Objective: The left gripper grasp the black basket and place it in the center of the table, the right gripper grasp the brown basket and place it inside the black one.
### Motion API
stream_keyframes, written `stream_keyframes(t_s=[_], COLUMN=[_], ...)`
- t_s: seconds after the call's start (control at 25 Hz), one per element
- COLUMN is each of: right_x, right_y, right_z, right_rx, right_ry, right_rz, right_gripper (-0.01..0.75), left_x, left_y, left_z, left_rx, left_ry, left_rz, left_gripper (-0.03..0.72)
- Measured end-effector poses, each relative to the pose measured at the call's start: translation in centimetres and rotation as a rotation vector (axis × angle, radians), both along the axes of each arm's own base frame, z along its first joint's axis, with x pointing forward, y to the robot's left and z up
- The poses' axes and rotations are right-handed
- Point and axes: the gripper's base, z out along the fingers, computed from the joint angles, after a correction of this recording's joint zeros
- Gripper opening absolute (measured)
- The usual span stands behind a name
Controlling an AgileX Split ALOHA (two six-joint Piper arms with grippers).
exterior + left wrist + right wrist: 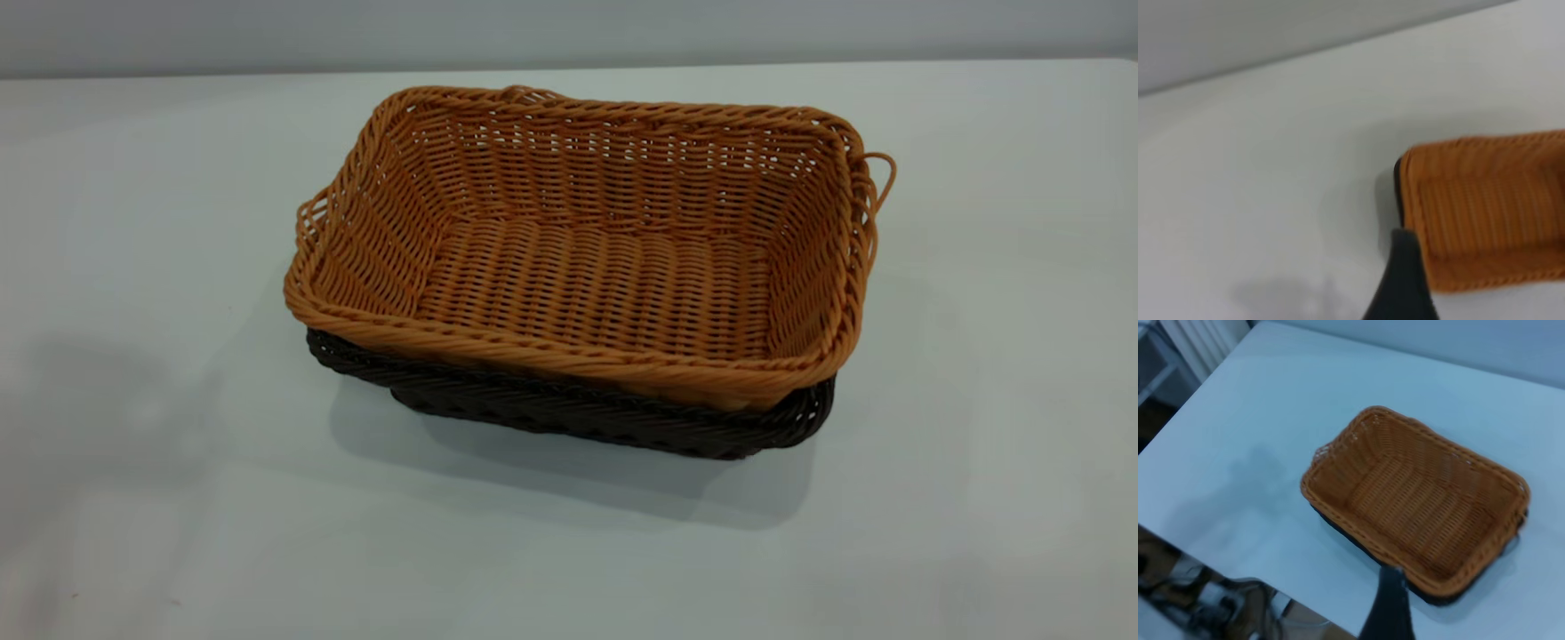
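Observation:
The brown basket [587, 258] sits nested inside the black basket [569, 413] in the middle of the table [178, 498]. Only the black one's rim and lower side show beneath it. Neither gripper is in the exterior view. In the left wrist view, my left gripper [1458, 283] shows one dark blurred finger [1405, 287] in front of the brown basket [1485, 207], holding nothing. In the right wrist view, my right gripper [1438, 600] shows one slim finger [1388, 607] raised above the stacked baskets [1418, 500], apart from them and empty.
The right wrist view shows the table's near edge [1218, 563] with cables and clutter [1211, 607] below it. A white rack [1185, 350] stands past the far corner. A grey wall [569, 31] runs behind the table.

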Motion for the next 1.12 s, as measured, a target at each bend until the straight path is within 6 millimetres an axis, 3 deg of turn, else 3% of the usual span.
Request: stream_keyframes(t_s=[0.16,0.32,0.56,0.84,1.12], right_x=[-4.9,-7.2,-6.6,-5.6,-6.0], right_y=[-1.5,-2.2,-2.6,-3.1,-3.2], right_z=[-3.3,-6.9,-11.7,-15.6,-15.9], right_rx=[-0.003,-0.008,-0.096,-0.153,-0.143], right_ry=[-0.067,-0.075,-0.030,-0.028,-0.071], right_rz=[-0.091,-0.136,-0.152,-0.198,-0.206], right_gripper=[0.569,0.569,0.569,0.569,0.569], left_x=[-3.9,-8.0,-13.9,-19.9,-23.2], left_y=[0.6,1.2,1.8,2.4,2.8], left_z=[-2.2,-4.6,-7.6,-11.9,-16.1], left_rx=[0.017,0.048,0.063,0.068,0.070], left_ry=[0.049,0.069,0.040,-0.035,-0.099], left_rz=[0.023,0.035,0.039,0.047,0.054], left_gripper=[0.531,0.531,0.531,0.531,0.531])
